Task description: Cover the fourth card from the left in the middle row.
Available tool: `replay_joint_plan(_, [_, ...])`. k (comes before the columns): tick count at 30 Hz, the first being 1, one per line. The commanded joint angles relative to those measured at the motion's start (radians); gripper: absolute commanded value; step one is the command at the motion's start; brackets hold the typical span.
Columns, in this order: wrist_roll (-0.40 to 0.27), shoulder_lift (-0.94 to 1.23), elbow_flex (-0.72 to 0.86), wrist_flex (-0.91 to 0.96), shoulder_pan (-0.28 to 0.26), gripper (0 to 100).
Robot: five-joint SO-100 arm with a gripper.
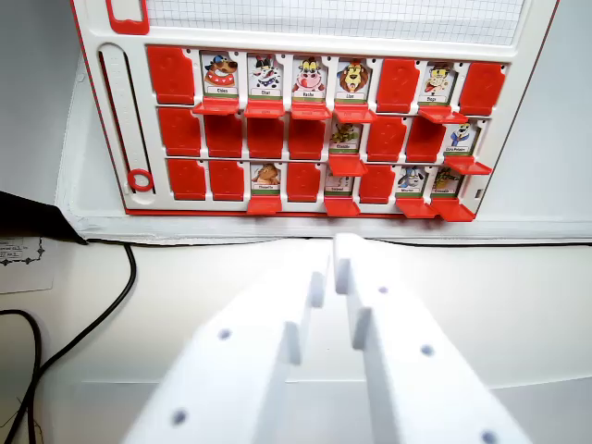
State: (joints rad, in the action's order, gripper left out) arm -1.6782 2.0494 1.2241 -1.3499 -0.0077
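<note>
A white and red card board lies ahead, with three rows of cards and red flaps. In the middle row the first four places from the left show red, including the fourth. The fifth, a yellowish animal card, shows its picture, as does one near the right end. My gripper fills the bottom of the wrist view, below the board's front edge. Its white toothed fingers nearly meet at the tips, with nothing between them. It touches no card.
The top row shows several picture cards, the bottom row several more. A red slider ring sits at the board's left. A black cable and a paper label lie at the wrist view's left on the pale table.
</note>
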Motion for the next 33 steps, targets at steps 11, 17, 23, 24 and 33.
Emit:
replay_joint_plan(11, [0.015, 0.049, -0.051, 0.034, 0.009, 0])
replay_joint_plan(17, [0.017, 0.055, -0.041, 0.035, 0.011, 0])
replay_joint_plan(23, [0.021, 0.060, -0.037, 0.035, 0.011, 0])
replay_joint_plan(24, [0.023, 0.061, -0.032, 0.035, 0.011, 0])
replay_joint_plan(33, [0.028, 0.066, -0.028, 0.038, 0.008, 0])
